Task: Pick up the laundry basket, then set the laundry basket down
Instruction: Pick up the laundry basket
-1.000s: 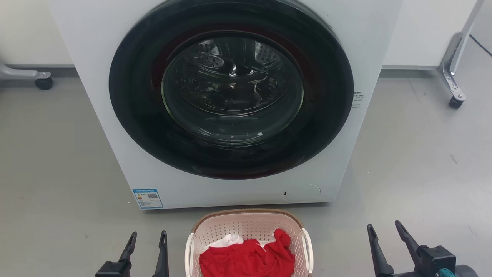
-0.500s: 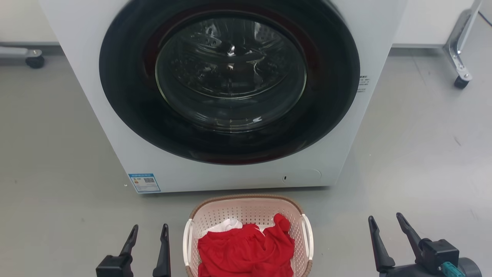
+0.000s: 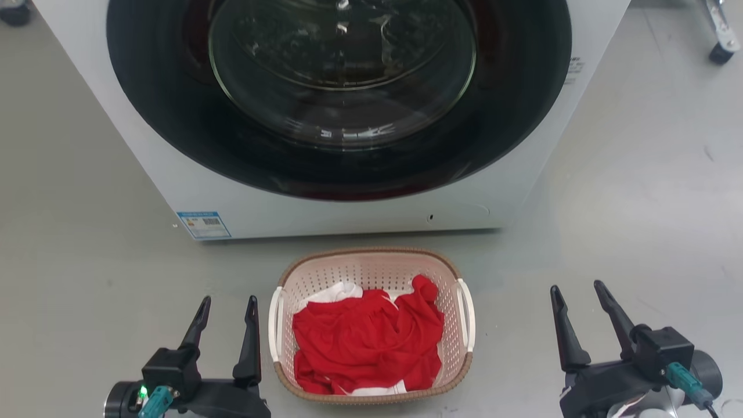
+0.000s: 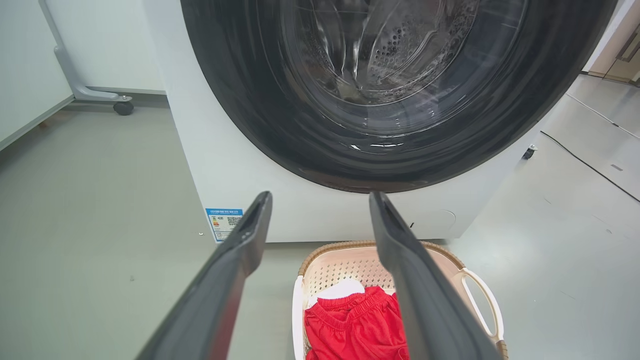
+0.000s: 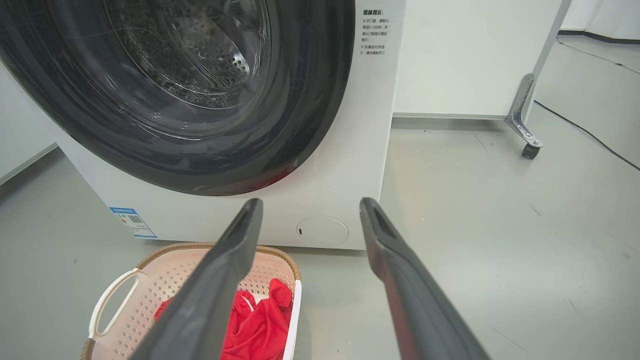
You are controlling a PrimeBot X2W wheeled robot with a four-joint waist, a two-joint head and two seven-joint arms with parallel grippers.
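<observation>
The laundry basket (image 3: 371, 269), pale pinkish-beige with perforated walls, a brown woven-look rim and white side handles, stands on the grey floor just in front of the washer. Red and white clothes (image 3: 365, 342) lie inside it. My left gripper (image 3: 228, 309) is open beside the basket's left handle, nothing between its fingers. My right gripper (image 3: 579, 297) is open too, well to the right of the basket. The basket (image 4: 345, 262) lies below and right of the fingers in the left wrist view. The right wrist view has the basket (image 5: 165, 280) at lower left.
A white front-loading washer (image 3: 342, 215) with a big dark round door stands directly behind the basket. A wheeled metal stand leg (image 3: 720, 40) sits at the far right. Grey floor (image 3: 638, 174) stretches to both sides.
The head camera has tilted down: the washer slid up the picture and the whole basket came into sight. Both grippers stay open, and sit higher in the picture.
</observation>
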